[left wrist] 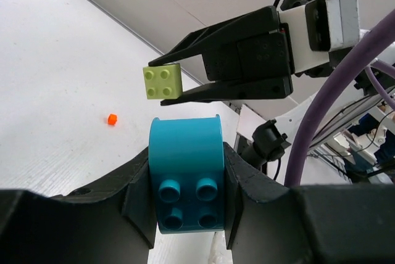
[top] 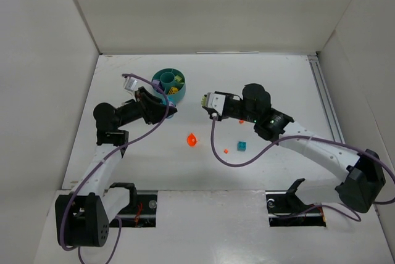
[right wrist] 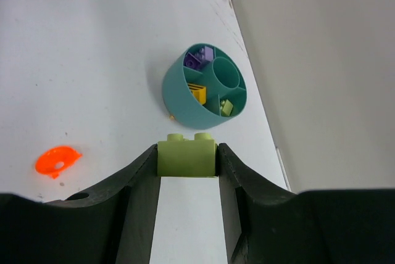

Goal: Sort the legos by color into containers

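The round teal bowl [top: 170,84] stands at the back centre-left. In the right wrist view the bowl [right wrist: 179,100] holds purple bricks [right wrist: 196,59], a yellow brick [right wrist: 197,92] and a lime brick [right wrist: 226,107] in separate wedges. My left gripper [top: 167,111] is just in front of the bowl, and in its own view the left gripper [left wrist: 185,153] is shut on a teal brick [left wrist: 185,177]. My right gripper [top: 205,104] is to the right of the bowl, and in its own view the right gripper [right wrist: 187,152] is shut on a lime green brick [right wrist: 187,158], which also shows in the left wrist view [left wrist: 163,82].
An orange disc-like piece [top: 192,140], a tiny orange bit [top: 226,150] and a small teal brick [top: 242,146] lie on the table in front of the grippers. White walls enclose the table on the left, back and right. The two grippers are close to each other.
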Robot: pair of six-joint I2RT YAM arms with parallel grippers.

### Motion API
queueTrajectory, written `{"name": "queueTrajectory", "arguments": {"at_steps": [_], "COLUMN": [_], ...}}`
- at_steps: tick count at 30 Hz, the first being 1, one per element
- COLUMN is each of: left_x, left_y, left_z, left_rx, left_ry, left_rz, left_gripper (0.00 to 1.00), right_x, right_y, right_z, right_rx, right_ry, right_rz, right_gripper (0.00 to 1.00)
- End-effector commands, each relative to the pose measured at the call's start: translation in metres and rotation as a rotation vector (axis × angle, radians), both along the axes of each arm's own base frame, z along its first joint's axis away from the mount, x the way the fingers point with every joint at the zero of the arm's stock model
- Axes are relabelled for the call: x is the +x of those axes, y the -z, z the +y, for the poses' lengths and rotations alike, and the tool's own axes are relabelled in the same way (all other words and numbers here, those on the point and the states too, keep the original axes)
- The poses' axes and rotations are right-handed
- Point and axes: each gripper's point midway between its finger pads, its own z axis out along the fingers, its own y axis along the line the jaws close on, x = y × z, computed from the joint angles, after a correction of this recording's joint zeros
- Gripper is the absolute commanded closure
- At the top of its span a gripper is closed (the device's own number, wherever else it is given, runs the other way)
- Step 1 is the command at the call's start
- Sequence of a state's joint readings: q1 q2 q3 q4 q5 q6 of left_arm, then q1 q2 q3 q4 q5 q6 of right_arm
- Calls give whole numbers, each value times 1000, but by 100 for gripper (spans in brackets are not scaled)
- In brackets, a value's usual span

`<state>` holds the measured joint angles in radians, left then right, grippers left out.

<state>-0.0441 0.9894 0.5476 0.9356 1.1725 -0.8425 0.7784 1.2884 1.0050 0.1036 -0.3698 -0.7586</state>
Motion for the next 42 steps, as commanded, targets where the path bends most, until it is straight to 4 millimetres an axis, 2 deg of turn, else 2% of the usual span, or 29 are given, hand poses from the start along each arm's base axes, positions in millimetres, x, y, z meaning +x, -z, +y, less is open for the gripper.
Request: {"name": "queueTrajectory", "arguments": {"at_steps": [1,3,4,5,6,7,8,9,10,11,12,13,15,16,17,18,19,20,22,24,25,26,27,32,35,42], "left_x": [-1,11,23,37,48,72,79,87,92,100,101,103,111,113,115,117,123,127,135,142,145,146,149,153,155,157], "left_y": [-5,-5,6,6,11,17,27,31,37,40,36,39,45,53,49,54,59,58,67,68,72,72,75,76,75,74], "left_z": [0,4,7,11,16,30,38,45,52,64,68,72,87,95,95,98,104,104,105,113,112,115,115,116,118,117], "left_rx": [8,13,18,34,55,82,109,115,122,127,122,125,134,158,156,165,183,184,193,187,188,186,188,203,200,209], "left_ry": [2,-38,-97,-152,-217,-365,-431,-493,-548,-636,-670,-697,-795,-843,-844,-860,-881,-881,-873,-884,-874,-883,-883,-882,-894,-883], "left_rz": [-73,-60,27,54,86,105,185,215,244,262,251,261,305,323,319,336,350,352,377,382,385,386,390,379,370,348], "left_gripper": [87,90,90,90,92,92,94,94,94,94,94,94,94,94,94,94,94,94,94,94,94,94,94,94,94,94], "right_x": [-5,1,5,7,20,28,35,46,58,69,75,85,95,109,122,127,131,147,160,183,188,198,210,228,238,243], "right_y": [-12,-15,-16,-13,-15,-13,-12,-27,-9,-7,-4,-6,-5,-2,1,4,20,19,27,38,41,28,46,61,74,84], "right_z": [-7,-4,-2,1,5,7,10,12,23,25,30,45,56,63,62,67,65,77,84,85,88,87,86,97,98,109], "right_rx": [30,23,18,8,4,-9,-18,-8,-44,-59,-70,-83,-94,-123,-137,-154,-210,-224,-248,-261,-263,-249,-261,-251,-263,-251], "right_ry": [6,15,13,13,34,56,68,82,81,90,69,26,-19,-39,-27,-41,-54,-63,-55,-38,-39,-24,-22,-42,-10,-15], "right_rz": [0,-8,-16,-7,-6,2,8,-2,34,35,42,13,-2,-26,-24,-22,17,-12,-14,-8,-5,-23,2,10,4,-1], "right_gripper": [89,89,89,89,89,89,88,88,87,87,87,87,85,83,83,83,83,83,83,83,83,82,82,78,77,70]}}
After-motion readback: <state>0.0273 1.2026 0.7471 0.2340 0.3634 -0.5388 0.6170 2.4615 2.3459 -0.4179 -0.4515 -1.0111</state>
